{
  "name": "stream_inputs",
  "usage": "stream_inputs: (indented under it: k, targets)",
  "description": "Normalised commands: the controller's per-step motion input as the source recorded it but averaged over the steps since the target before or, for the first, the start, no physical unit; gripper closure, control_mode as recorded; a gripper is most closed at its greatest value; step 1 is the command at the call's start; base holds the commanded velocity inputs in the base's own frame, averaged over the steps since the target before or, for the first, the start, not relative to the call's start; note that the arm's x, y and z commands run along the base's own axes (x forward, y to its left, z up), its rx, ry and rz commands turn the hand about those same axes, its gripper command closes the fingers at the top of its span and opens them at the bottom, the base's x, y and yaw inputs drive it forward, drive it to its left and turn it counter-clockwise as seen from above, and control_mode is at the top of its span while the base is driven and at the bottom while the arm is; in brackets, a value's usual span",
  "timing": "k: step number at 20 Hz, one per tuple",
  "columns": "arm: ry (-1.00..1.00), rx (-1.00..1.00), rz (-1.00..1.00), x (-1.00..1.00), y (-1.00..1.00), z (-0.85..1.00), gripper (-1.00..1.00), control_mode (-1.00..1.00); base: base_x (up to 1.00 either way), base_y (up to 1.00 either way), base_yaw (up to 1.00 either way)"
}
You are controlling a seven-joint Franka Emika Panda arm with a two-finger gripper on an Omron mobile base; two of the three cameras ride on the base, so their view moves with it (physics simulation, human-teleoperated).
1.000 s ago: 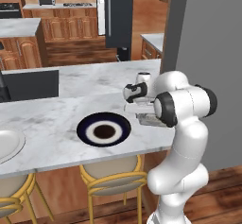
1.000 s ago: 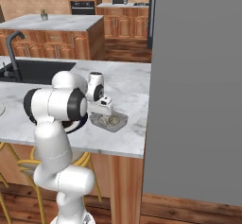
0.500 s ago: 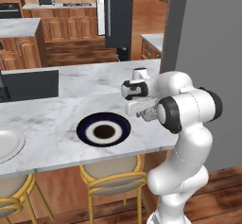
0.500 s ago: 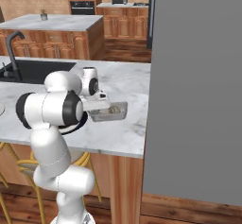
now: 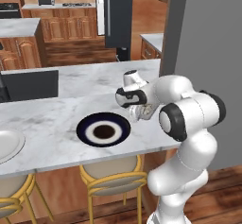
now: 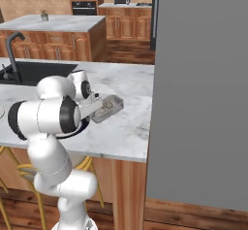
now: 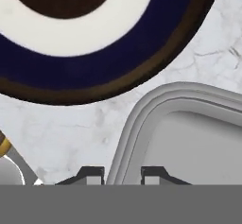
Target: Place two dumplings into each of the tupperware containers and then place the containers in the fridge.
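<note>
Claw pinching a tupperware container's rim above the marble surface

The claw (image 7: 122,173) is clamped thinly on the rim of the tupperware container (image 6: 107,108), one finger outside, one inside, and the tray juts out from it toward the surface's right end, apparently lifted, just beside the dark plate (image 5: 103,130). With so slim an edge grip, I'd worry the tray tips or slides free on a quick swing, spilling whatever it holds, or knocks the grey wall on its way to the fridge (image 5: 117,12), well off across the room.
</note>
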Motion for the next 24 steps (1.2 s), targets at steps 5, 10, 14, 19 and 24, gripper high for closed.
stream_inputs:
  k: [5,10,14,19,24]
  targets:
    - [0.13,0.02,0.58,-0.19,-0.38,0.49,1.0,-1.0,0.0,0.0,0.0]
    - [0.19,0.13,0.41,-0.35,-0.46,0.47,1.0,-1.0,0.0,0.0,0.0]
    - [0.1,0.2,0.19,-0.9,-0.34,0.34,1.0,-1.0,0.0,0.0,0.0]
    - [-0.18,0.04,0.11,-1.0,-0.05,0.29,1.0,-1.0,0.0,0.0,0.0]
    - [-0.12,0.0,0.07,-0.65,0.01,0.1,1.0,-1.0,0.0,0.0,0.0]
